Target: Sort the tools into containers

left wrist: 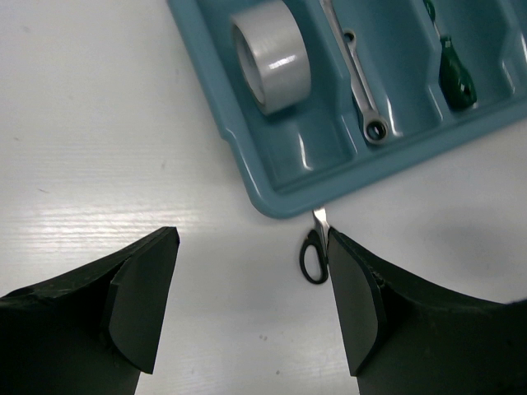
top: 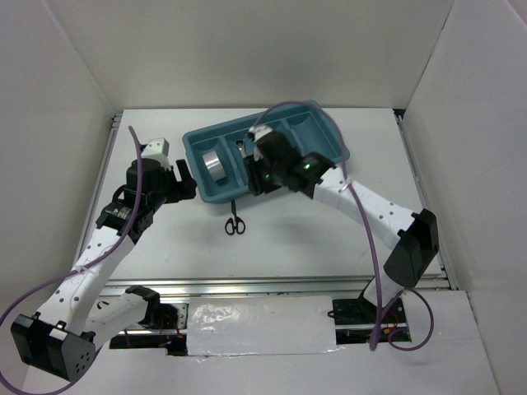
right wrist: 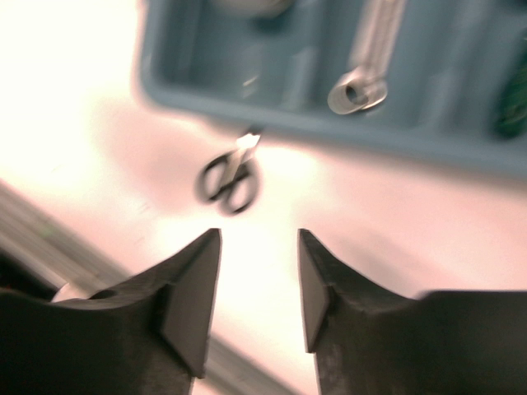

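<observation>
The teal tray (top: 323,132) lies at the table's back middle. The silver tape roll (top: 214,164) stands in its leftmost compartment. The left wrist view shows the tape roll (left wrist: 272,53), a silver wrench (left wrist: 362,82) in the second compartment and a green-handled screwdriver (left wrist: 455,78) in the third. The black-handled scissors (top: 235,224) lie on the table just in front of the tray, and also show in the left wrist view (left wrist: 313,253) and, blurred, in the right wrist view (right wrist: 229,177). My left gripper (top: 188,183) is open and empty left of the tray. My right gripper (top: 255,177) is open and empty above the tray's near edge.
White walls close in the table on the left, back and right. A metal rail (top: 247,288) runs along the near edge. Purple cables loop over both arms. The tray's near rim (left wrist: 272,193) lies between the grippers and the compartments.
</observation>
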You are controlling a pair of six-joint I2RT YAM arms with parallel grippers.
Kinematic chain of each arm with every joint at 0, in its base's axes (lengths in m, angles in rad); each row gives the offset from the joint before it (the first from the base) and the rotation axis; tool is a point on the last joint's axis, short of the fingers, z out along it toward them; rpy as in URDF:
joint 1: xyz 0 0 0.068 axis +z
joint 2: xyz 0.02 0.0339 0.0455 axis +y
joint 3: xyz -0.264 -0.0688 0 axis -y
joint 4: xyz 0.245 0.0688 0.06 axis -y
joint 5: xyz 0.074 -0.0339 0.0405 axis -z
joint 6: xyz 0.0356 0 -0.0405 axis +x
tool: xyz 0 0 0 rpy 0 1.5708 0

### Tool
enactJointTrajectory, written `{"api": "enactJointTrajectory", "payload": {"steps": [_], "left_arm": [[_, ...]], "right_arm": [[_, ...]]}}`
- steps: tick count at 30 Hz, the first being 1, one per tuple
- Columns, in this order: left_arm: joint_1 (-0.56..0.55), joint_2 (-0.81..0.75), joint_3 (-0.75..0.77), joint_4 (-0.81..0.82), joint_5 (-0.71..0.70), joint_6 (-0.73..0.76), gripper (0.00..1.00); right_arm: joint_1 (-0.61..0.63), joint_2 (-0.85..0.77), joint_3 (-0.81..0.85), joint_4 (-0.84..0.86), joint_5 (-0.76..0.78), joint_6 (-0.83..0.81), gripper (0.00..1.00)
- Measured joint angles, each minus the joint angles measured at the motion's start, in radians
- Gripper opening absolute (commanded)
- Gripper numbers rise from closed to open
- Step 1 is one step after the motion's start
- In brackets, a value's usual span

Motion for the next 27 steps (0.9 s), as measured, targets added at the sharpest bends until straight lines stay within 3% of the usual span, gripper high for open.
{"api": "enactJointTrajectory", "payload": {"steps": [3, 9, 16, 27], "left_arm": [[0.057, -0.019, 0.024, -0.001, -0.021, -0.019, 0.87], [0.174, -0.053, 0.032, -0.017, -0.026, -0.022, 0.87], [0.269, -0.078, 0.032, -0.024, 0.035, -0.021, 0.87], [0.293, -0.074, 0.029, -0.023, 0.107, -0.02, 0.87]], "right_arm": [[0.183, -0.011, -0.084, 0.024, 0.108, 0.117, 0.43], [0.387, 0.256, -0.082, 0.016, 0.246, 0.275, 0.38], [0.429, 0.356, -0.08, 0.006, 0.349, 0.402, 0.39], [0.426, 0.374, -0.053, 0.064, 0.39, 0.456, 0.39]]}}
